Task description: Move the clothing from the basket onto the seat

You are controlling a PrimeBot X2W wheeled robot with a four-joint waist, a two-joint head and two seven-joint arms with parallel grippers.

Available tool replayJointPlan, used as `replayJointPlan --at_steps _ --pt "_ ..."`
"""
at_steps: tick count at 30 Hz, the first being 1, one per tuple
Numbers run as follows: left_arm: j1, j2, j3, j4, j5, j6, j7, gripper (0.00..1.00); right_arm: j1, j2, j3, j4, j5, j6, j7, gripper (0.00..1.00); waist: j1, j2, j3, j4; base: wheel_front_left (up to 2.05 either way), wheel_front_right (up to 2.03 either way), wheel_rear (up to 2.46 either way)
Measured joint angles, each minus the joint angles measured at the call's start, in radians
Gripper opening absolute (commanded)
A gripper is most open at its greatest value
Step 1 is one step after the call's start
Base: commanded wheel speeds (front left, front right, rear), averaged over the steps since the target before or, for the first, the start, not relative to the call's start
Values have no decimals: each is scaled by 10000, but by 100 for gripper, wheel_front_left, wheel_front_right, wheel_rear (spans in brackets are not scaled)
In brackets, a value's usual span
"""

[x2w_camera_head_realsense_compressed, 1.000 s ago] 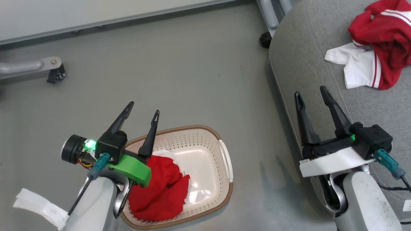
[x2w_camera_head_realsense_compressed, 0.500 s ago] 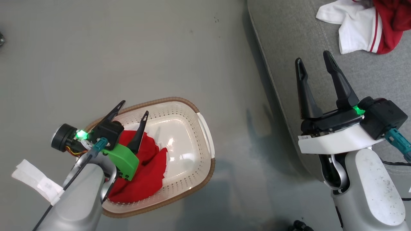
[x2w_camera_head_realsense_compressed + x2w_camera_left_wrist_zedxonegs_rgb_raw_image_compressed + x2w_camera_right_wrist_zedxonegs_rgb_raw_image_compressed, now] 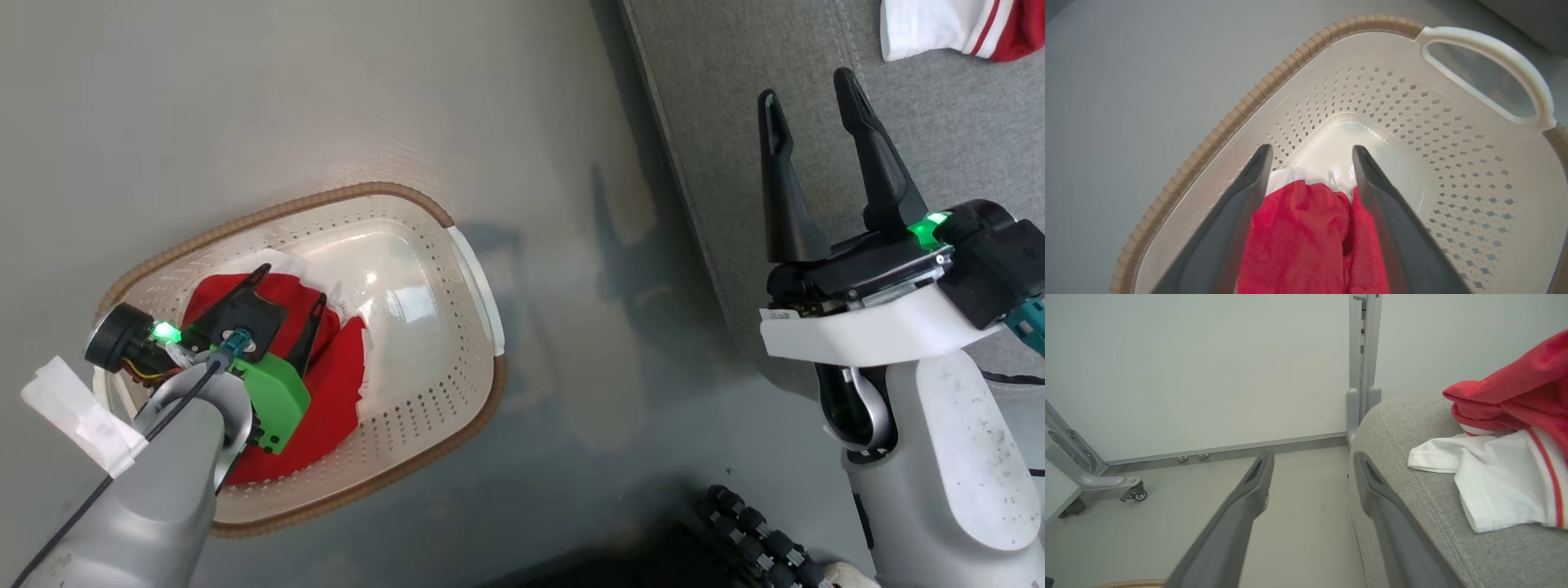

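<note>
Roughly half done, as I read it. One red-and-white garment [image 3: 939, 28] already lies on the seat [image 3: 735, 131], white sleeve flat on the grey cushion. One red garment [image 3: 331, 392] is left in the basket [image 3: 351, 193], bunched at the end nearest the left arm with white trim poking out; the rest of the basket base is bare. The basket sits on the floor [image 3: 245, 98] near the seat edge, with a strip of floor between. Left gripper [image 3: 291, 284] is down inside the basket, jaws spread, one finger either side of the red heap in the left wrist view: straddling, not pinching. Can't tell if the tips touch the base. Right gripper [image 3: 806, 86] hangs over the seat edge, jaws spread, nothing between them. Remaining, by my estimate: close on the fabric, lift clear of the rim, carry across, drop on the cushion. Risk: soft cloth, so a shallow pinch may catch one layer and drag a sleeve over the rim.
</note>
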Motion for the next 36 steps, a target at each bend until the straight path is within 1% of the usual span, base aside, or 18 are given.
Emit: replayJointPlan --at_steps 5,15,18,26,30,36 --pt "-538 50 -407 750 27 0 0 100 -123 0 23 -184 25 0 0 100 0 0 532 -196 0 0 0" --pt "-1568 61 -1488 2796 230 0 4 100 -319 2 77 -485 98 0 0 100 0 0 1455 -497 0 0 0" --pt "-1840 33 -1733 3396 247 0 297 100 -322 0 63 -566 98 0 0 100 0 1 1697 -564 0 0 0" --pt "-2229 -6 -2309 3877 278 0 1001 100 -322 0 71 -863 98 0 0 100 -1 0 2150 -670 0 0 0" --pt "-2341 0 -2725 3967 476 0 1609 100 -320 0 73 -1005 94 0 0 100 -1 0 2357 -693 0 0 0" --pt "-2507 -86 -2957 4040 391 0 2502 100 -265 0 -27 -1135 0 0 0 100 -1 0 2637 -684 0 0 0"
